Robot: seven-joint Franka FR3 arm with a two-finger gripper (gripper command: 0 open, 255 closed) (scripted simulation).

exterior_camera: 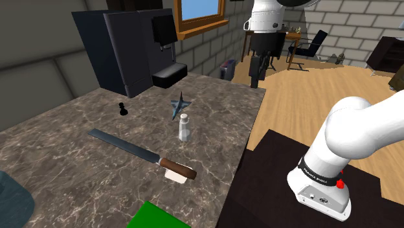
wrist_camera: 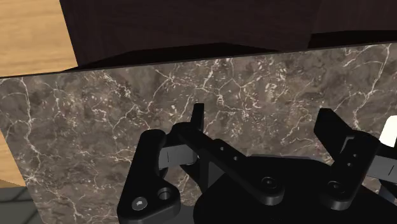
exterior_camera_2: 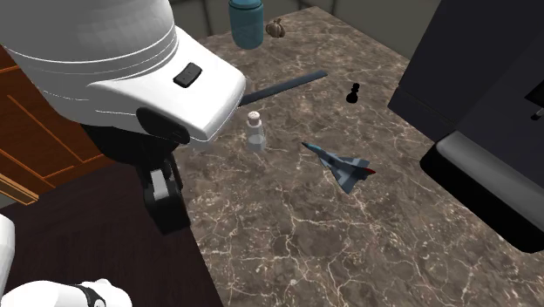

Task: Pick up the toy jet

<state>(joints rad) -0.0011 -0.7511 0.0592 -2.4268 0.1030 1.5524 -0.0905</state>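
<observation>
clutter sits close around the toy jet (exterior_camera: 180, 103), which lies flat on the marble counter (exterior_camera: 58, 139) near the middle of the shoulder view. a white shaker (exterior_camera: 184, 127) stands upright just below it in frame, a black pawn (exterior_camera: 122, 109) sits to its left, and a dark coffee machine (exterior_camera: 139, 48) is above. a long knife (exterior_camera: 139, 154) lies lower down, well apart.

i see the gripper (wrist_camera: 264, 127) in the wrist view with its fingers (wrist_camera: 197, 121) spread wide, holding nothing, above bare marble near the counter's edge.

the second exterior view adds a teal jar (exterior_camera_2: 247, 22) at its top edge. the shoulder view adds a green block (exterior_camera: 155, 217) at its bottom.
</observation>
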